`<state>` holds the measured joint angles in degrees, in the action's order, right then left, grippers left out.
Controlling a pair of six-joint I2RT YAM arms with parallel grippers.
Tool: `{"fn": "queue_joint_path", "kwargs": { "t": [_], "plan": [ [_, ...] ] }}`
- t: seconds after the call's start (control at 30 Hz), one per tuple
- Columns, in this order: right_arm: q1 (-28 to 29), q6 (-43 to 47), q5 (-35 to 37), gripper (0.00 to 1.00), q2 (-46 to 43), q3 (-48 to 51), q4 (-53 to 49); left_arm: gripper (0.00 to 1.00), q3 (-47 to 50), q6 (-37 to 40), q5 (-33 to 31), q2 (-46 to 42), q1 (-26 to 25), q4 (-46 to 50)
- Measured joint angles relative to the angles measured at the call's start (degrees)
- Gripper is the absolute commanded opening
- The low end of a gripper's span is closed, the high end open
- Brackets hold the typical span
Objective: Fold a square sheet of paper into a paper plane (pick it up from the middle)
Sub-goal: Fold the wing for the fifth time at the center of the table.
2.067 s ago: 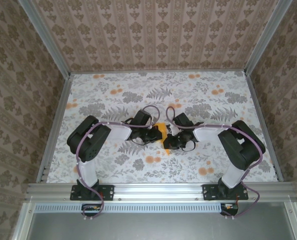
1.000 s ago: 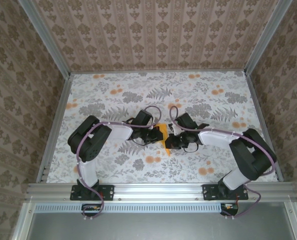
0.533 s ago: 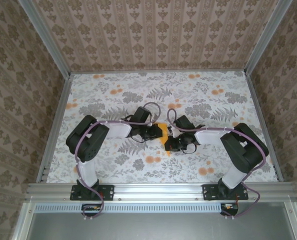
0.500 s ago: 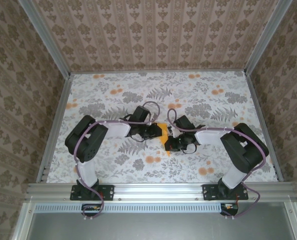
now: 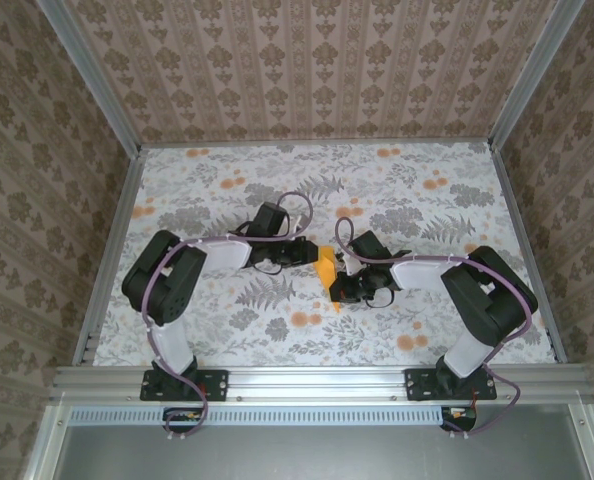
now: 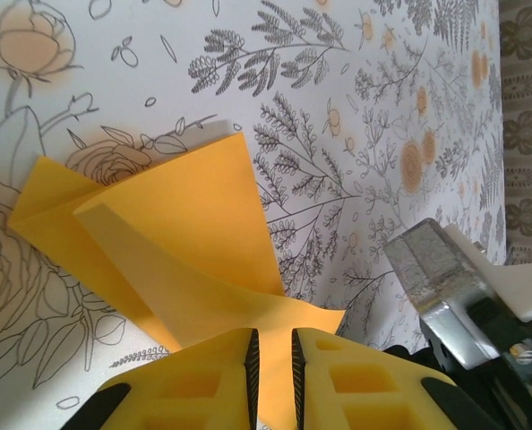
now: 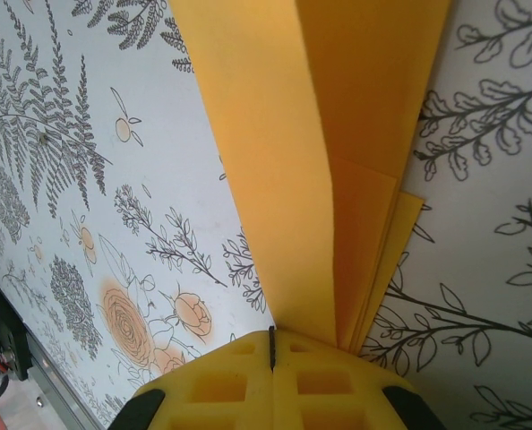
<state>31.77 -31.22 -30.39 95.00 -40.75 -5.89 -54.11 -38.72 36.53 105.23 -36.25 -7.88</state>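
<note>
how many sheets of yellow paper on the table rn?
1. The folded yellow paper is over the middle of the table, one end pinched in the shut jaws of the right gripper. Its layers could hide another sheet; can't tell.

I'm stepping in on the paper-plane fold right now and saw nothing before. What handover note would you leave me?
Left gripper: jaws slightly parted, nothing between them, raised above the paper.
Right gripper: shut on the paper's layered end.
Paper: middle of the table, between both grippers.
Done: several folds, layers stacked.
Left: not a finished dart yet; more folds and creasing likely remain.
</note>
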Motion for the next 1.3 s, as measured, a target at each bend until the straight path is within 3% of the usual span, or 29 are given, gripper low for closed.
{"fn": "queue_joint_path", "kwargs": {
  "t": [0.5, 0.97, 1.3],
  "plan": [
    [0.0, 1.0, 0.0, 0.05, 0.0, 0.0, 0.0, 0.18, -1.7, 0.9, -2.4, 5.0, 0.4, 0.4],
    [-0.3, 1.9, -0.4, 0.03, -0.8, 1.6, 1.1, 0.16, -6.2, 4.1, -5.6, 6.5, 0.5, 6.4],
    [-1.3, 2.1, -1.8, 0.02, -1.8, 3.1, 1.1, 0.15, -8.7, 5.7, -8.2, 7.3, 5.0, 9.3]
  ]
}}
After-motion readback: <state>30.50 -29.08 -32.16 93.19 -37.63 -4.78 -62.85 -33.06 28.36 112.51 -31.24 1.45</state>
